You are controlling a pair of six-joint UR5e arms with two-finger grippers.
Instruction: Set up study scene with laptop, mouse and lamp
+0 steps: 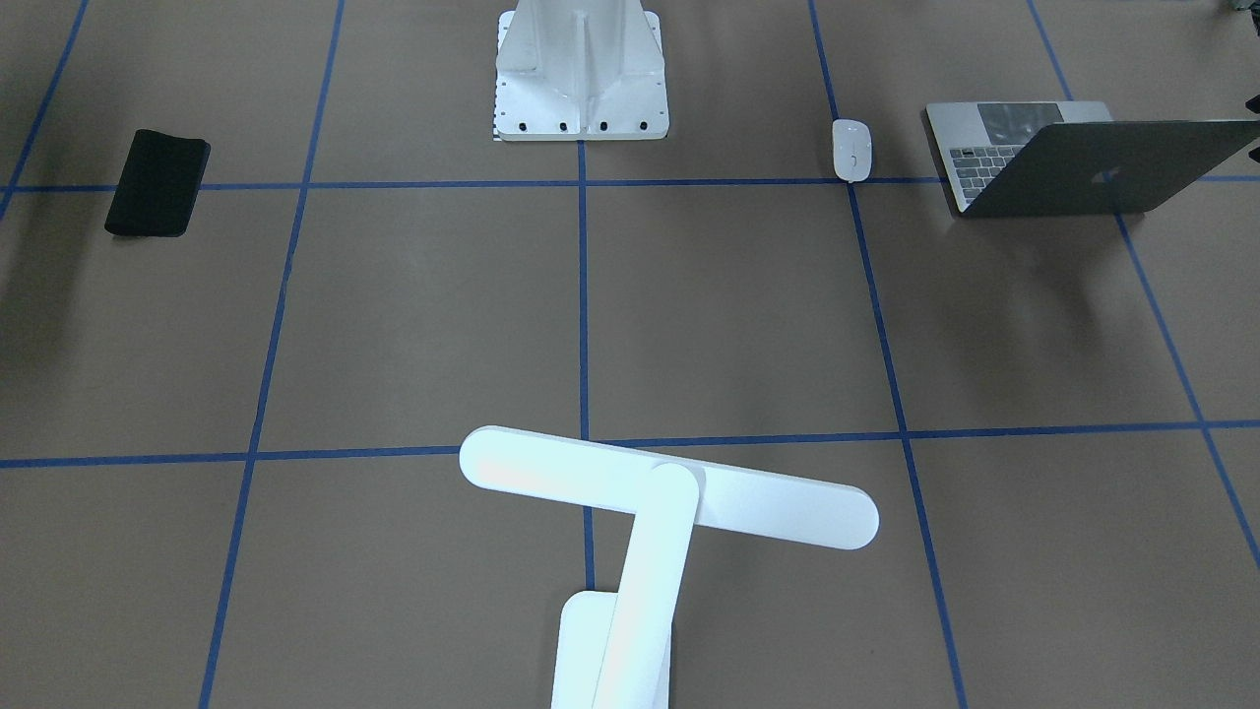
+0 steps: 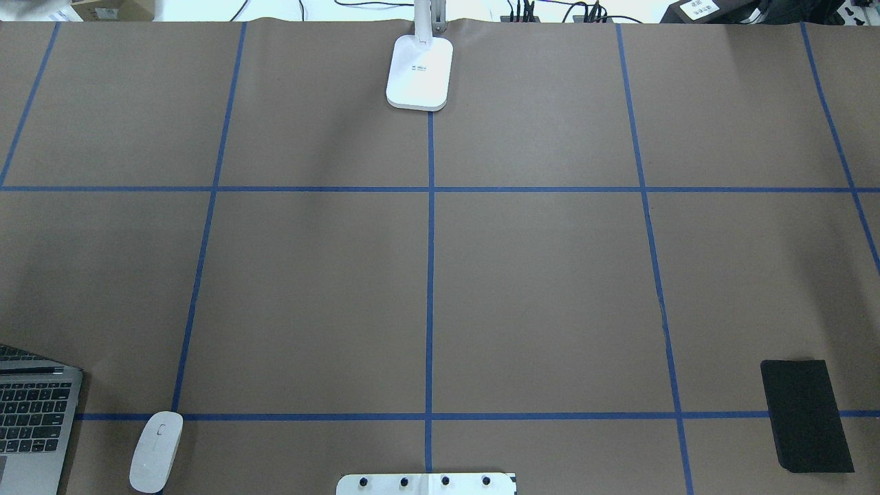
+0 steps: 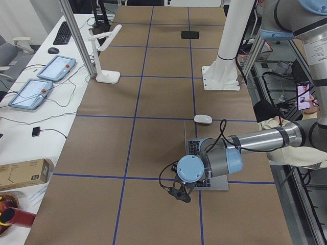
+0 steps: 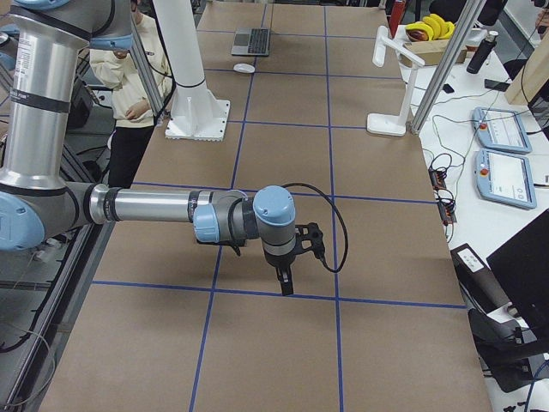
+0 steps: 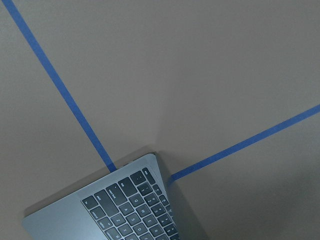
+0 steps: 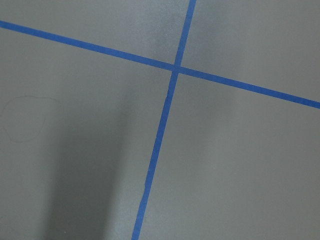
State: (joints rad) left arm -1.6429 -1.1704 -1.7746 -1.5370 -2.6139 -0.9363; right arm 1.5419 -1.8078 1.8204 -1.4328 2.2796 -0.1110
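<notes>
The grey laptop [image 1: 1083, 162] stands open near the robot's base on its left side, and shows at the overhead view's lower left [image 2: 34, 419] and in the left wrist view [image 5: 130, 205]. The white mouse [image 1: 851, 150] lies beside it on a blue tape line [image 2: 157, 450]. The white lamp [image 1: 669, 492] stands at the table's far middle edge, its base [image 2: 419, 72] on the centre line. My left gripper [image 3: 182, 198] hovers beside the laptop [image 3: 196, 148]; it is open. My right gripper [image 4: 287, 287] hangs over bare table; it is open.
A flat black pad [image 2: 804, 416] lies at the robot's right side. The white ribbed pedestal [image 1: 581, 79] stands at the near middle. Blue tape lines grid the brown table [image 2: 550, 289]. An operator [image 4: 129, 69] stands behind the robot. Tablets [image 3: 56, 69] lie beyond the far edge.
</notes>
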